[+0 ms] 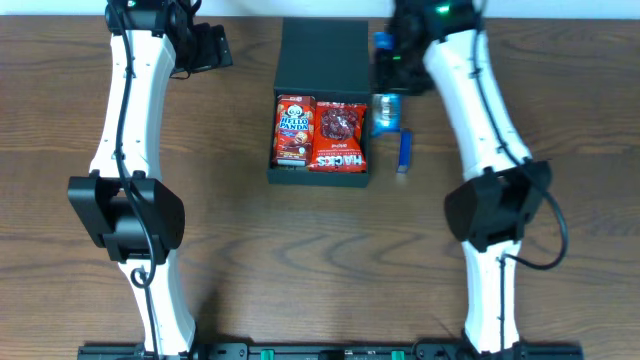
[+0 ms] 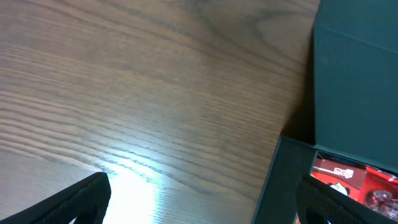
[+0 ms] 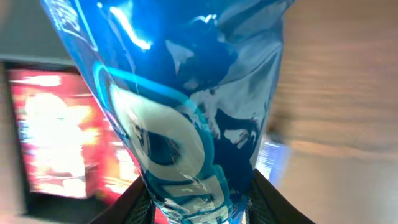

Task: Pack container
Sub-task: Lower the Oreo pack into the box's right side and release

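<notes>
The dark teal-black container (image 1: 322, 50) lies open at the table's middle back, with its lid flap laid back. In its base lie a red Hello Panda packet (image 1: 294, 130) and a red snack packet (image 1: 340, 135). My right gripper (image 1: 386, 58) is just right of the lid and is shut on a shiny blue snack packet (image 3: 186, 118), which fills the right wrist view between the fingers (image 3: 199, 208). My left gripper (image 1: 205, 45) is open and empty over bare table left of the container. In the left wrist view (image 2: 205, 214) the container wall (image 2: 283, 180) is by its right finger.
A small blue stick-shaped packet (image 1: 404, 150) lies on the wood table right of the container. Both white arms reach from the front edge towards the back. The red packets show blurred in the right wrist view (image 3: 56, 143).
</notes>
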You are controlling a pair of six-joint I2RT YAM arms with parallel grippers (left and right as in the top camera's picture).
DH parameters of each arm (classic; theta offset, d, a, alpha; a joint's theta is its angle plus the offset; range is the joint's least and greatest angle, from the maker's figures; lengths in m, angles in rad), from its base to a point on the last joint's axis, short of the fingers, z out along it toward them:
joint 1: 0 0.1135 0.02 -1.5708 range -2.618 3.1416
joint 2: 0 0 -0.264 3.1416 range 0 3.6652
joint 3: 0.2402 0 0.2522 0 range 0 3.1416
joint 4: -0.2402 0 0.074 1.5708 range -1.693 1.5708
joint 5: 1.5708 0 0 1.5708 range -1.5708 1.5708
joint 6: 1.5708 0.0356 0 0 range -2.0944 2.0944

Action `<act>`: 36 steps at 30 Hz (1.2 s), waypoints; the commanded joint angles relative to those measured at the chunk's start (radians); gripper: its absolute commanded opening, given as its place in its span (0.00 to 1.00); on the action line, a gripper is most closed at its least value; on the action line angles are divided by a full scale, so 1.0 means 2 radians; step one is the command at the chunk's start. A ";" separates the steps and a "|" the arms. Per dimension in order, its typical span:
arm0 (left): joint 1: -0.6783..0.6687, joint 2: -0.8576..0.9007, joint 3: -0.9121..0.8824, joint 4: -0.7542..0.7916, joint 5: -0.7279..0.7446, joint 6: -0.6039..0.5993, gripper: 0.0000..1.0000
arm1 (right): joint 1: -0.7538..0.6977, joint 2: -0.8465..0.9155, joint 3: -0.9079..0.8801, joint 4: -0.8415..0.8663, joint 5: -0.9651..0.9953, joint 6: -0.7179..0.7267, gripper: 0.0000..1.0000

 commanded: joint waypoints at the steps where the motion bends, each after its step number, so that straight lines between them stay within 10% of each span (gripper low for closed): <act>1: 0.001 -0.002 -0.003 -0.003 -0.016 0.009 0.95 | 0.025 -0.005 0.010 0.014 -0.029 0.038 0.20; 36: 0.011 -0.002 -0.003 -0.020 -0.022 0.009 0.95 | 0.035 0.064 0.004 -0.092 -0.051 0.066 0.22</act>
